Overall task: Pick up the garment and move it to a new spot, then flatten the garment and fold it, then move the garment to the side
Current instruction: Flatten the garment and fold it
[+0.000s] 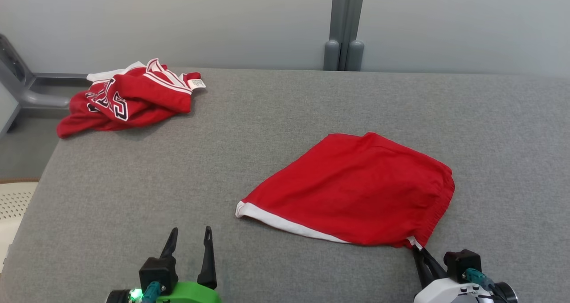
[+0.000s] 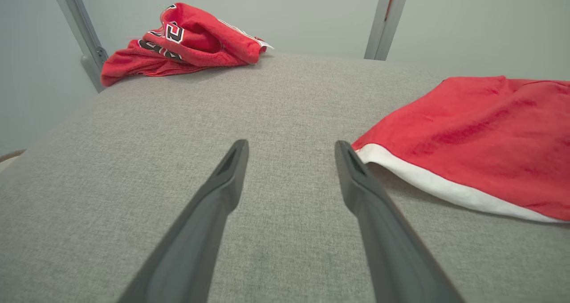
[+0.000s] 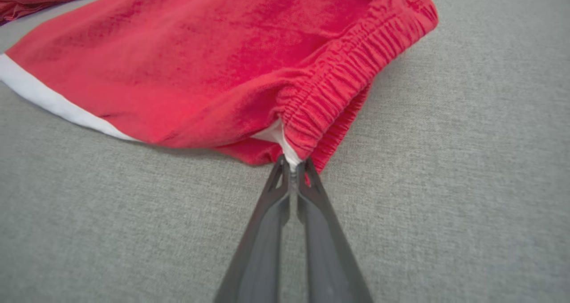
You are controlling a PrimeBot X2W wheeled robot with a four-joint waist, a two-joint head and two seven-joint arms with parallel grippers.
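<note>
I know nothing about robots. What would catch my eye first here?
The bright red cloth shorts with a white hem lie right of centre on the grey fabric surface, and the right claw is pinched shut on their near waistband corner. A crumpled red jersey with black-and-white lettering sits at the far left corner, while the left claw stands open over bare fabric.

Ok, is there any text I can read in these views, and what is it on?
On the crumpled red jersey: black letters edged in white, folded over, so no whole word can be read.
On its white tag: the print is too small to read.
On the red shorts: no text.
</note>
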